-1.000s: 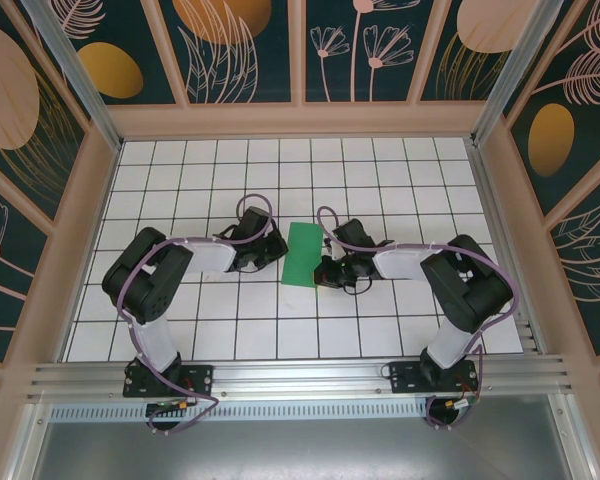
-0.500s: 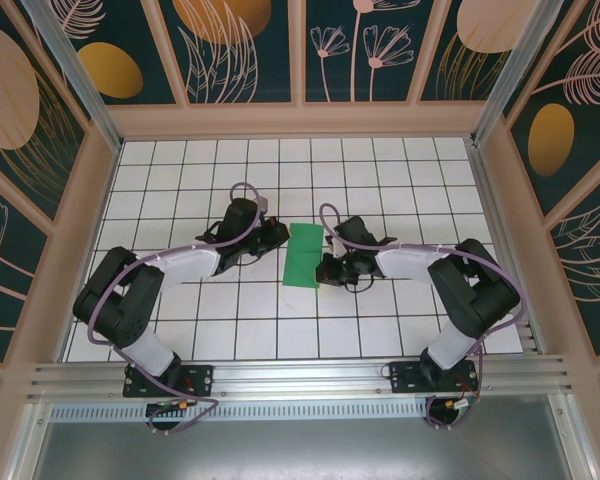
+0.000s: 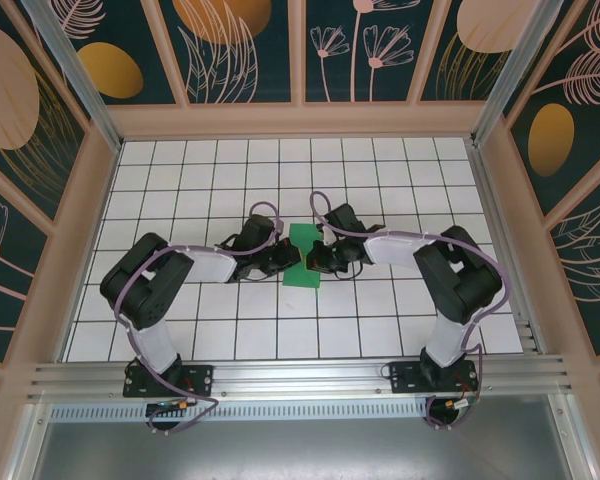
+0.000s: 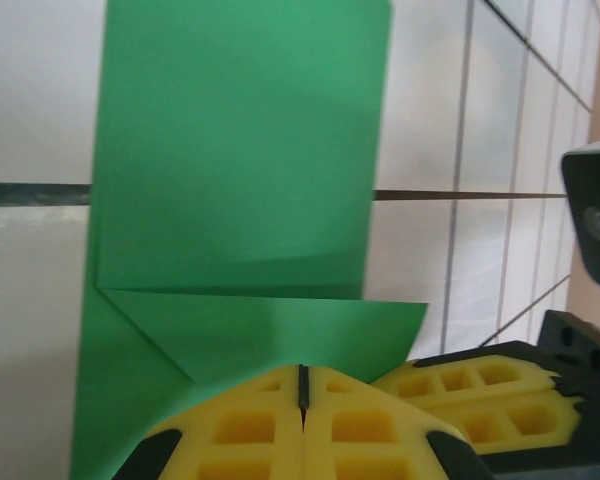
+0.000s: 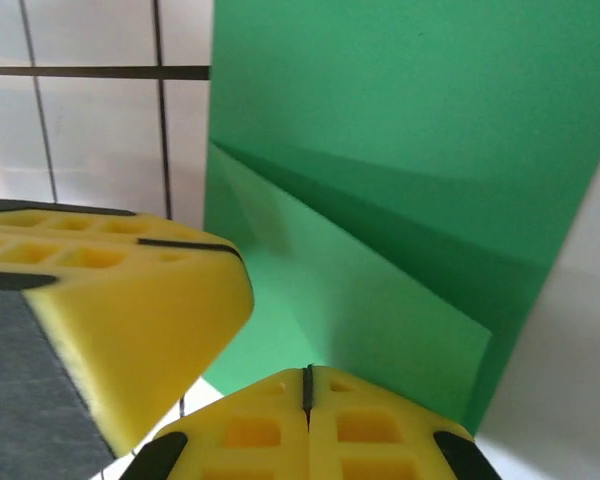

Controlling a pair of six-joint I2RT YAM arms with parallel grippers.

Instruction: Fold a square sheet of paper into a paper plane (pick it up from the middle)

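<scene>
From above, side edges of the square sheet of paper (image 3: 303, 243) hide under the left tool (image 3: 282, 262) and right tool (image 3: 317, 262) (fingertips too small to make out); wrist views crop its far edge.

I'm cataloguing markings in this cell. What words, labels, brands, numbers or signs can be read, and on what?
None readable. The green paper is plain; the yellow claw pads bear only a moulded grid; the white table has only grid lines; the wall panels show leaf and flower drawings, no lettering.
</scene>
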